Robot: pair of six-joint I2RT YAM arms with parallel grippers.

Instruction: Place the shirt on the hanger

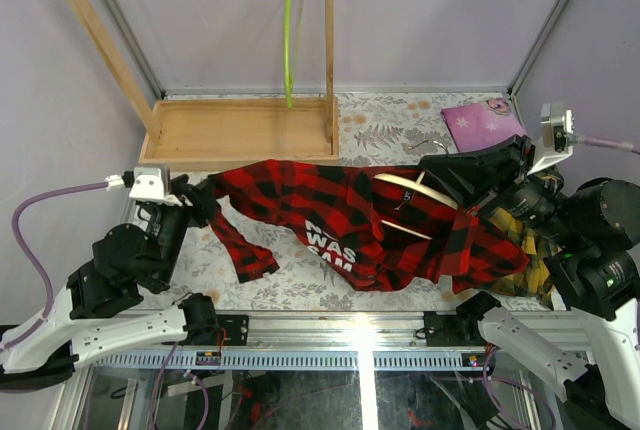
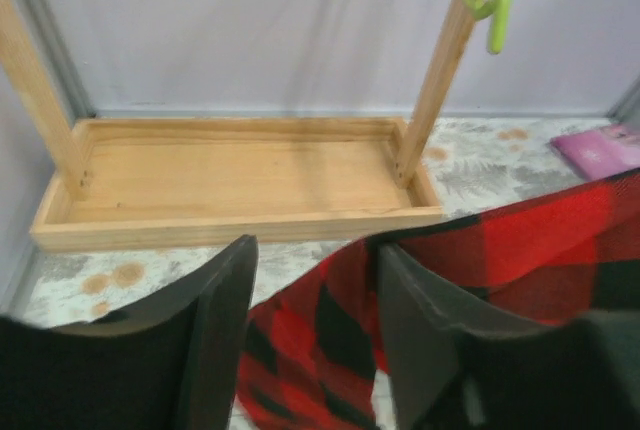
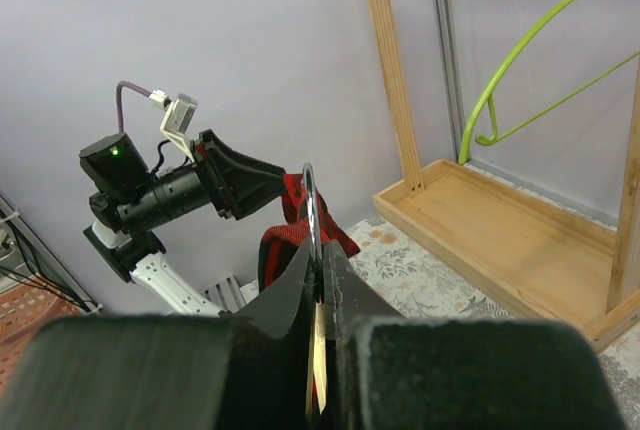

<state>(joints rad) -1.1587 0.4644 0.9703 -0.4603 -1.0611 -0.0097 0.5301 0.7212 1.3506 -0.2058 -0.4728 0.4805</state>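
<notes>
**Shirt held above table, hanger clamped at its right end**

At the left, the left gripper (image 2: 315, 250) is being held with its fingers (image 2: 225, 295) spread apart, and a red-and-black fold of the shirt (image 1: 320, 212) is lying in the gap. The shirt is being held above the patterned table (image 1: 390, 118), just in front of the wooden rack (image 1: 240, 135), with its white lettering (image 1: 330, 247) facing up. Toward the right, the cream hanger (image 1: 402, 186) is being kept partly inside the shirt's opening, with one arm and the thin bar showing. Its metal hook (image 3: 309, 200) is being pinched by the right gripper (image 3: 320, 260), whose fingers are pressed together on it.
</notes>
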